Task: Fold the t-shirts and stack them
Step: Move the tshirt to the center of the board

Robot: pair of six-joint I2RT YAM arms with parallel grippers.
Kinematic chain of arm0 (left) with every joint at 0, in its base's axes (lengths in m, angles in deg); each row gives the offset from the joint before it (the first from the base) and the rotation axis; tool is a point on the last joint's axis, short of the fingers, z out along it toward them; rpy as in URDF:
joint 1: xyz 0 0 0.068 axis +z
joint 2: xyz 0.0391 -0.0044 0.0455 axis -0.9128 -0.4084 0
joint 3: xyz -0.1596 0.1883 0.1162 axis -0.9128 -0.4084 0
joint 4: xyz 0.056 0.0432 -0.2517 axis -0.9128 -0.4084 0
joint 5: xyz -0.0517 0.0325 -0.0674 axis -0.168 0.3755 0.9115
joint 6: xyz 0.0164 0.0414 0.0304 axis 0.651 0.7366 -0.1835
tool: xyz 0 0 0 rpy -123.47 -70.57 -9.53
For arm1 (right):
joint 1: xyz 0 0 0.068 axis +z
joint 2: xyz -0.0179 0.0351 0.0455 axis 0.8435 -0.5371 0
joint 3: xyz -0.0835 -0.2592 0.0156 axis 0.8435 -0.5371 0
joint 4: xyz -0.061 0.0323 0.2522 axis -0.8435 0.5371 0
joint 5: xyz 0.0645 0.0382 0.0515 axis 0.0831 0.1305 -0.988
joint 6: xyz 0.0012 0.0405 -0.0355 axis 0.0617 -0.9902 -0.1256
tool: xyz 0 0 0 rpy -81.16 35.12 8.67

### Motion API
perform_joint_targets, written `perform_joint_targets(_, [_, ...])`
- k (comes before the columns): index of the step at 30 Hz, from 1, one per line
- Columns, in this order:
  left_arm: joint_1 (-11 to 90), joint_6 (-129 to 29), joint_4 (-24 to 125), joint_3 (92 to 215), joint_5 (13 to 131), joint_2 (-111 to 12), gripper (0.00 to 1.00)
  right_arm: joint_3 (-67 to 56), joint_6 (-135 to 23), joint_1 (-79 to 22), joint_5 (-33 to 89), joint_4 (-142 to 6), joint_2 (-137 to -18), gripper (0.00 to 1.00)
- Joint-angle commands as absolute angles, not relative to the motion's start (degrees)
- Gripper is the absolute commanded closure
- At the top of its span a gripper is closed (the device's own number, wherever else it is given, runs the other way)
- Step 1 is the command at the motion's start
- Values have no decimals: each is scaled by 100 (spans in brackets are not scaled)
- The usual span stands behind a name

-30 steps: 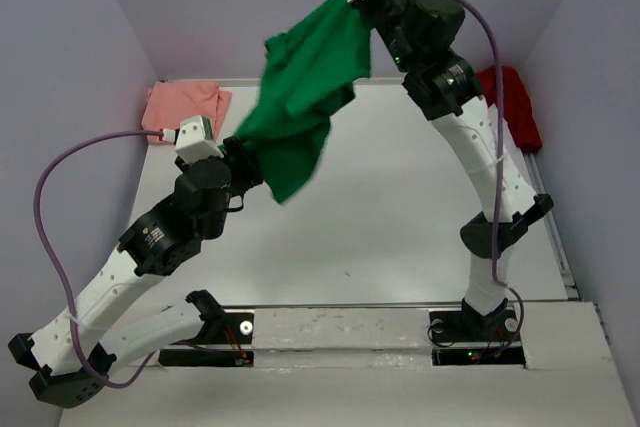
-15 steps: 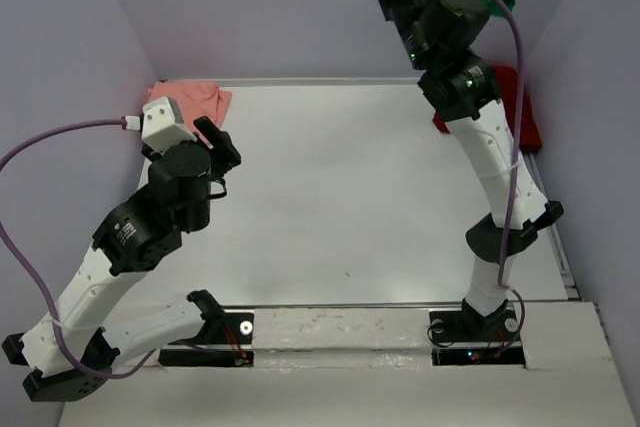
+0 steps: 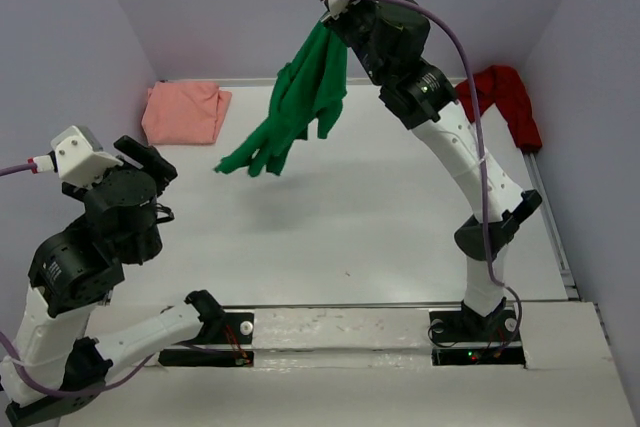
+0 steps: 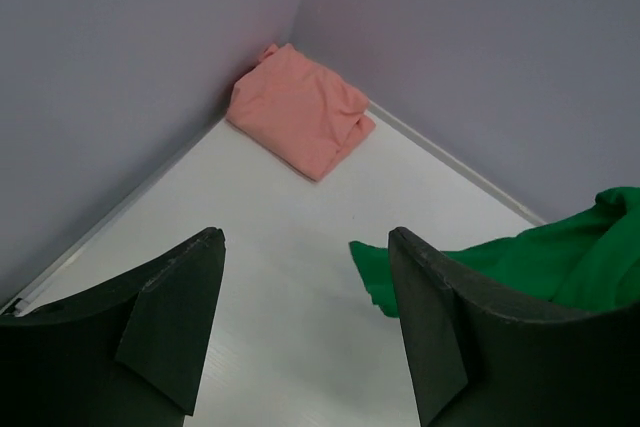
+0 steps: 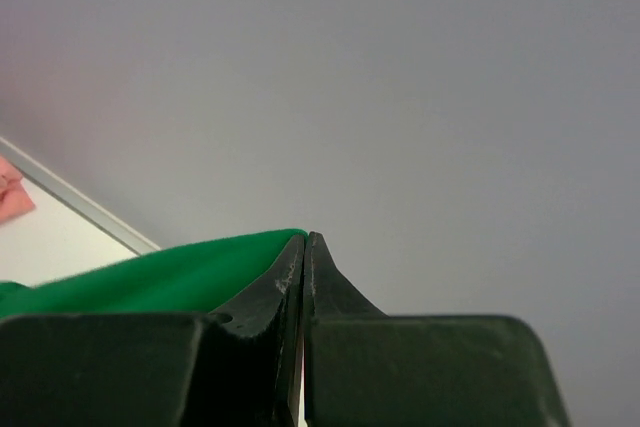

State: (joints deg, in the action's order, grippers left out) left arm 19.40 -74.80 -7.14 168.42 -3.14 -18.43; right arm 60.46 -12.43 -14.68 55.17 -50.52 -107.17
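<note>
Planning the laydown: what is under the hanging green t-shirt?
Below the green t-shirt, hanging from the right gripper, only white table shows; the patch the cloth covers is hidden.

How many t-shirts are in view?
3: the green shirt hangs from the right gripper over the table, the pink shirt lies folded in the far-left corner, the red shirt at the far-right edge.

Overhead, 2 wrist-mounted; common green t-shirt (image 3: pixel 303 95)

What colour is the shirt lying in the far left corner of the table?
The shirt is salmon pink, plain with no pattern; the left wrist view shows it best.
</note>
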Motion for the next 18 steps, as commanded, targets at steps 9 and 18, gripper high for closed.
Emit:
perform_joint_targets(9, [1958, -6997, 104, 16457, -540, -2154, 20, 4954, -1304, -2753, 5532, -5797, -8978, 100])
perform_joint_targets(18, [1958, -7161, 46, 16193, -302, -2092, 20, 5559, -1777, -2746, 5085, -5314, -9371, 100])
